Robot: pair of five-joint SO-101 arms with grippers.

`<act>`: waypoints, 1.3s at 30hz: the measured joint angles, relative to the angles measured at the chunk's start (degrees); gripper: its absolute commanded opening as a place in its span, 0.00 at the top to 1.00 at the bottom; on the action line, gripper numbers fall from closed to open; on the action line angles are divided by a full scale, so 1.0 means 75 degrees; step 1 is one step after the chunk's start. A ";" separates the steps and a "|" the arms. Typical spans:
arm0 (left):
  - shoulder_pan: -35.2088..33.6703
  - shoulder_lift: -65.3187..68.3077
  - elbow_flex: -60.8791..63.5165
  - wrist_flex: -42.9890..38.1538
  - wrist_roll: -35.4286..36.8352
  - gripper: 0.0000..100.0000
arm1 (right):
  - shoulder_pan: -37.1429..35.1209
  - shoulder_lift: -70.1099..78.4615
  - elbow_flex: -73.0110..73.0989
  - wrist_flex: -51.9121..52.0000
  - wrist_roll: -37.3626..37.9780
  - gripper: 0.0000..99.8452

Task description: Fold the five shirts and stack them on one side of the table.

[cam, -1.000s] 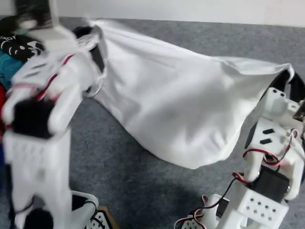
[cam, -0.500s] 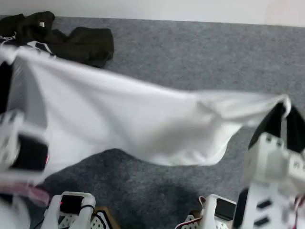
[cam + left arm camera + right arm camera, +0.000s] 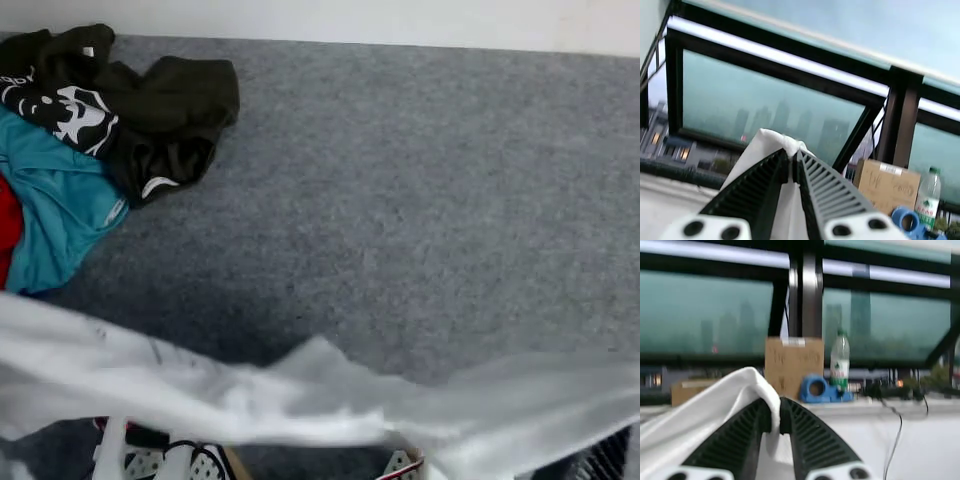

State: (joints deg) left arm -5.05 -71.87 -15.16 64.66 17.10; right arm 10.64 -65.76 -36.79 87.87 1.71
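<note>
A white shirt [image 3: 330, 395] hangs stretched in a long band across the near edge of the high view, above the grey table [image 3: 430, 180]. In the left wrist view my left gripper [image 3: 792, 161] is shut on a fold of the white shirt [image 3: 771, 142], raised and facing the windows. My right gripper [image 3: 776, 416] is likewise shut on another bunched edge of the white shirt [image 3: 715, 410]. Several other shirts lie heaped at the far left: a black printed one [image 3: 55, 100], a dark one [image 3: 180, 105], a teal one [image 3: 55, 210] and a red one [image 3: 6, 235].
Arm bases [image 3: 160, 462] peek out under the stretched cloth at the near edge. The grey surface runs bare from the middle to the far right, up to the pale wall [image 3: 400, 20] at the back.
Both arms have swung the white shirt up and toward the near edge. The arms have left the high view, and the heap of shirts at the far left is uncovered.
</note>
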 measured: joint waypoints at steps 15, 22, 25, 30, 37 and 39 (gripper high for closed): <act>0.0000 -0.0070 0.1207 -0.1160 0.0000 0.99 | -0.0070 0.0000 0.0891 -0.1231 0.0000 0.99; -0.0012 -0.0047 0.4724 -0.2778 0.0000 0.99 | -0.0070 0.0105 0.3985 -0.2063 0.0000 0.99; -0.0105 0.0012 0.6318 -0.4079 0.0000 0.99 | -0.0070 0.0117 0.5544 -0.3059 0.0000 0.99; -0.0223 0.0399 0.8217 -0.6166 0.0000 0.99 | -0.0094 0.0328 0.8311 -0.5521 0.0059 0.99; -0.0340 0.2755 0.8053 -0.7889 0.0000 0.99 | -0.0481 0.0492 1.1370 -0.9834 0.0082 0.99; -0.0340 0.3610 0.7549 -0.8123 0.0000 0.99 | -0.0481 0.0738 1.1675 -1.1007 0.0082 0.99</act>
State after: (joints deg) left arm -7.60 -44.79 41.45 3.74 17.10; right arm 7.03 -60.22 50.77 5.32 2.33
